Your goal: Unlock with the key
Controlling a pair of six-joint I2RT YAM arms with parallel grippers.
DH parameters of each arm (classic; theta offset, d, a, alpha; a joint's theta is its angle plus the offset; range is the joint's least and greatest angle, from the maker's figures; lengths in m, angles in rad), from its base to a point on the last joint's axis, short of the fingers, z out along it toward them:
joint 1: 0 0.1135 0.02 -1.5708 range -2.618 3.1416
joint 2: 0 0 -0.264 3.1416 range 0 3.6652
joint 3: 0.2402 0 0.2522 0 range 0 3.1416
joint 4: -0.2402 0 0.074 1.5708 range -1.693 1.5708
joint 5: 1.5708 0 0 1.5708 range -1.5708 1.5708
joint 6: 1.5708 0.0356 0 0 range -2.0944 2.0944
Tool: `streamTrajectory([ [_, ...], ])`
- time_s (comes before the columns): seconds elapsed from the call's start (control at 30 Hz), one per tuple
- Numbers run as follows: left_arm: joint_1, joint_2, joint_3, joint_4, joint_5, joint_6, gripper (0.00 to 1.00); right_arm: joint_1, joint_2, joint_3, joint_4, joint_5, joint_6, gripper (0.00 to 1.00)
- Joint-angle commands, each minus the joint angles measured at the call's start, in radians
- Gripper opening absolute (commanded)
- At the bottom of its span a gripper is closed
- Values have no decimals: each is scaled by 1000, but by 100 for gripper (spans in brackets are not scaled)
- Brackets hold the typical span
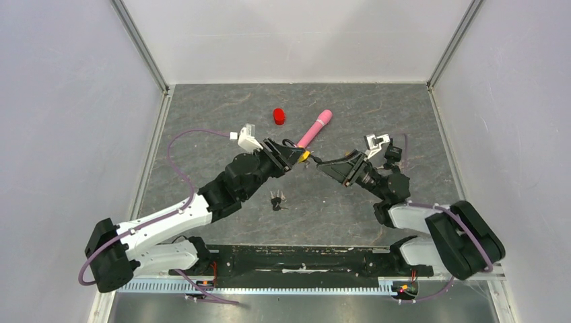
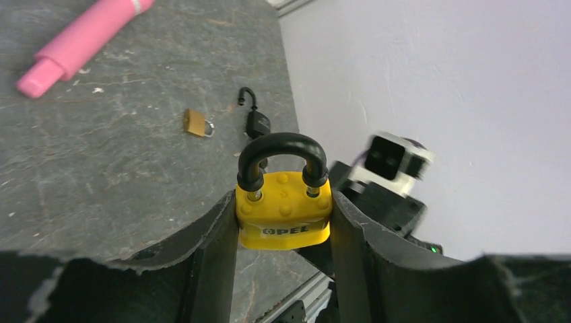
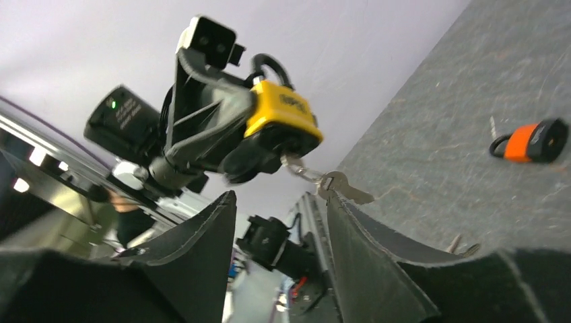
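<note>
Top view, centre: left gripper (image 1: 294,154) clamps the yellow padlock (image 1: 304,156); right gripper (image 1: 322,163) just beside it. Left wrist, mid-frame: shackle (image 2: 281,145) seated at both ends, so not unlocked. Right wrist, centre: key (image 3: 311,175) sits in the keyhole; right jaws apart, holding nothing; the turn looks left to do.

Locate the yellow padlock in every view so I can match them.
Top external: yellow padlock near picture centre.
Left wrist: centre, shackle upward.
Right wrist: upper middle, key in its underside.
Shared landmark: the left end effector gripping it.
</note>
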Motion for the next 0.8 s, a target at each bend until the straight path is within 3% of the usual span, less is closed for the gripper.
streamTrajectory([
  [0.0,32,-10,78,-151,12,-97,2,3,-127,-16,-136,18,-328,57],
  [0.17,43,46,176,-335,33,-165,2,66,-250,11,-363,130,-602,65],
  [0.3,50,69,192,-324,77,-209,2,162,-276,84,-539,259,-808,68],
  [0.6,50,106,205,-284,166,-234,2,205,-191,124,-463,299,-791,73],
  [0.77,48,126,204,-258,199,-244,2,218,-161,149,-452,322,-800,68],
])
